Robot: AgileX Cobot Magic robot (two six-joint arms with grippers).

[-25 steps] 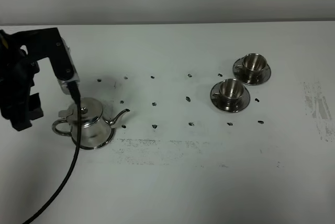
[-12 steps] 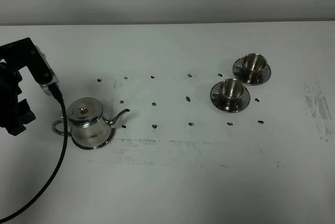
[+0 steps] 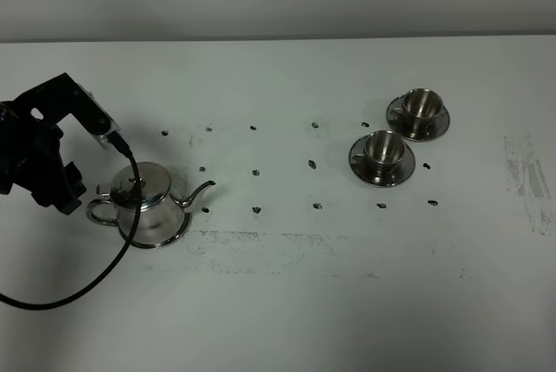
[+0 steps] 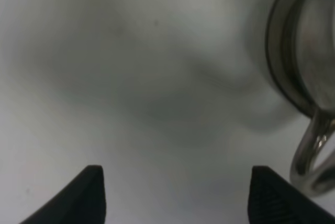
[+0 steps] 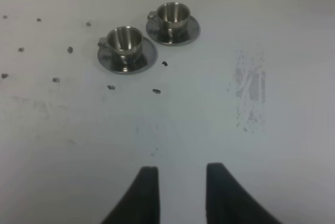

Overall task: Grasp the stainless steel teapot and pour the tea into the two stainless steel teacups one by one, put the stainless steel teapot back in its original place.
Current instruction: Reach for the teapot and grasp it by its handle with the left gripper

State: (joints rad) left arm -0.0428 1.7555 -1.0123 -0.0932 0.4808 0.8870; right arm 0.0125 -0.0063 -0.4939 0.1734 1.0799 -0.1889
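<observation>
The stainless steel teapot [image 3: 143, 205] stands upright at the table's front left, spout toward the cups. My left gripper [image 3: 68, 191] sits just left of the teapot's loop handle [image 4: 313, 153], low over the table. Its jaws are open, with only bare table between the fingertips [image 4: 90, 195], and the teapot body [image 4: 309, 41] lies beside them. The two stainless steel teacups [image 3: 382, 149] [image 3: 420, 105] stand on their saucers at the right. My right gripper [image 5: 183, 192] hangs well short of the teacups [image 5: 124, 38] [image 5: 173, 12], its fingers a narrow gap apart and holding nothing. No tea is visible.
A black cable [image 3: 104, 259] loops from the left arm down across the table in front of the teapot. Small dark marks [image 3: 256, 172] dot the tabletop between teapot and cups. A scuffed patch [image 3: 526, 172] lies at the far right.
The left arm swung out to the left, then came back down beside the teapot's handle. The teapot, the cups and the right gripper have not moved.
</observation>
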